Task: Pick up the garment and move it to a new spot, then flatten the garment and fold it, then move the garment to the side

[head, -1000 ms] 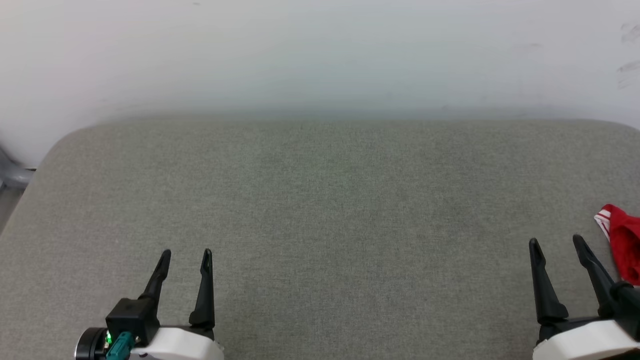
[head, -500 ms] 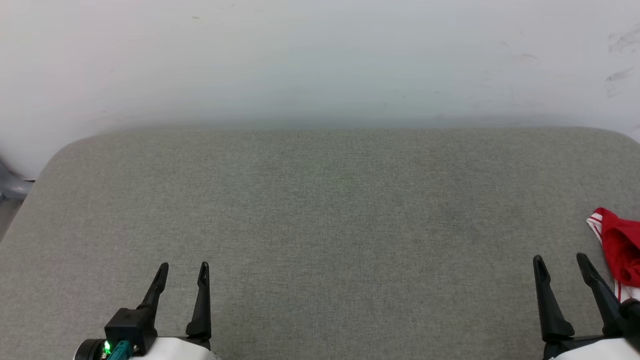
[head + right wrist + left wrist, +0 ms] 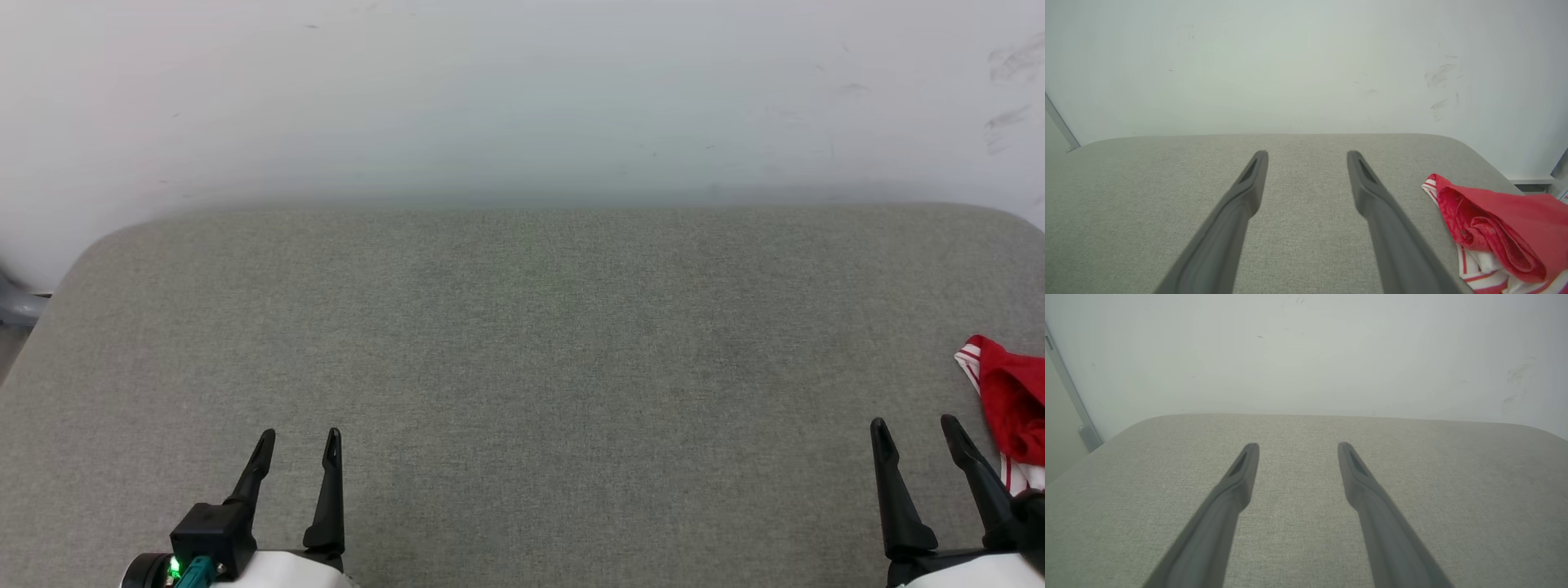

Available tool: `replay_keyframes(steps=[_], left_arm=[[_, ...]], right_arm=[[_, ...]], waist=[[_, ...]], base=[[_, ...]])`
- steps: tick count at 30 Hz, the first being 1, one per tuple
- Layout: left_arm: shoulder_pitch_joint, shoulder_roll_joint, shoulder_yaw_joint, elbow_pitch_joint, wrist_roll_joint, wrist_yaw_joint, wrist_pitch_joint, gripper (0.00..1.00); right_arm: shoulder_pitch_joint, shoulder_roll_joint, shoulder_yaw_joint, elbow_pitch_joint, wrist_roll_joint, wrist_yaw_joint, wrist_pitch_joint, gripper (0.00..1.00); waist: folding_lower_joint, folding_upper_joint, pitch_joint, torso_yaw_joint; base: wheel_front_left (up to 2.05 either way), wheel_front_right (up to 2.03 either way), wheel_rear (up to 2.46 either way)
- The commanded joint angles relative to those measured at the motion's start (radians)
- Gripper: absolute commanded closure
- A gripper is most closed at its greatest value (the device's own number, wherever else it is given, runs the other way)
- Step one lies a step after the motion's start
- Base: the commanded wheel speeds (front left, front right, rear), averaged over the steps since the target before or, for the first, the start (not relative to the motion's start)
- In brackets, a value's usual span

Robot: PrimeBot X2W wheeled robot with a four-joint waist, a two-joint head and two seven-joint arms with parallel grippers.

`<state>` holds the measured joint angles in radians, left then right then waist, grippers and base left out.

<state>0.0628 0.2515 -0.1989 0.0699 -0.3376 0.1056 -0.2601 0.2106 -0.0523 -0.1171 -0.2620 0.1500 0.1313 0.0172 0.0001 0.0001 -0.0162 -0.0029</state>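
Fingers (image 3: 1237, 486) apart on left gripper (image 3: 300, 436) and right gripper (image 3: 913, 423); crumpled red jersey (image 3: 1494, 228) just beside right gripper, on grey cushion (image 3: 522, 343).

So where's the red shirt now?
The red jersey lies bunched at the far right edge of the grey fabric surface in the head view, just beyond the right gripper.

Matt grey woven cloth covers the table (image 3: 522, 343); the garment (image 3: 1502, 228) is soft red fabric.
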Motion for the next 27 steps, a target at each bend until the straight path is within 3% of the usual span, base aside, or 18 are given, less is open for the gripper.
replay_keyframes(steps=[1,4,5,27], left_arm=[[-0.001,0.0,0.001,0.002,0.006,-0.003,-0.007,0.0],[-0.001,-0.001,0.001,0.001,0.005,-0.006,-0.007,0.0],[0.0,-0.003,0.001,0.002,-0.001,-0.003,0.001,1.0],[-0.045,-0.052,0.07,0.059,-0.343,-0.064,0.09,1.0]], right_arm=[[-0.001,0.004,-0.001,-0.003,0.001,-0.001,-0.005,0.0],[-0.003,0.004,-0.003,-0.003,0.003,-0.001,-0.007,0.0],[0.0,0.0,-0.001,0.004,0.0,0.0,-0.002,1.0],[-0.083,-0.02,0.028,0.143,0.405,0.0,0.004,1.0]], waist=[[-0.0001,-0.0001,0.001,0.0],[-0.0001,-0.0001,0.003,0.0],[0.0,-0.0001,0.003,0.0],[0.0,-0.0001,0.005,0.0]], base=[[0.0,0.0,0.0],[0.0,0.0,0.0],[0.0,0.0,0.0],[0.0,0.0,0.0]])
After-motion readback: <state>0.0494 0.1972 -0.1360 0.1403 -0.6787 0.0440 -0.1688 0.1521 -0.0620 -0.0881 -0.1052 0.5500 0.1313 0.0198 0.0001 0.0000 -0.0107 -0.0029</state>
